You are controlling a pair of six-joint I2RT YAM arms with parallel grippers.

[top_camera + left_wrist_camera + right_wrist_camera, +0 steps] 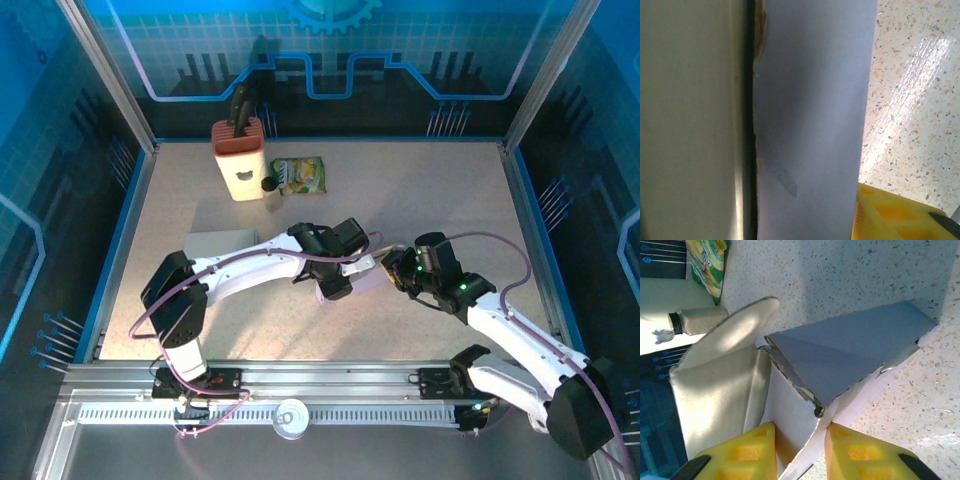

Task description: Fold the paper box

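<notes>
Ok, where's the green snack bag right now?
In the top view, the snack bag lies near the far edge of the table, left of centre, just right of the small bottle and knife block.

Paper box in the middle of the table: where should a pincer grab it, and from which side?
Take the thin white wall standing up on the paper box, sliding over its free edge from the right arm's side, one finger per face. Flat card can probably only be pinched across its thickness, and that edge stands exposed. The right pincer straddles it there.
</notes>
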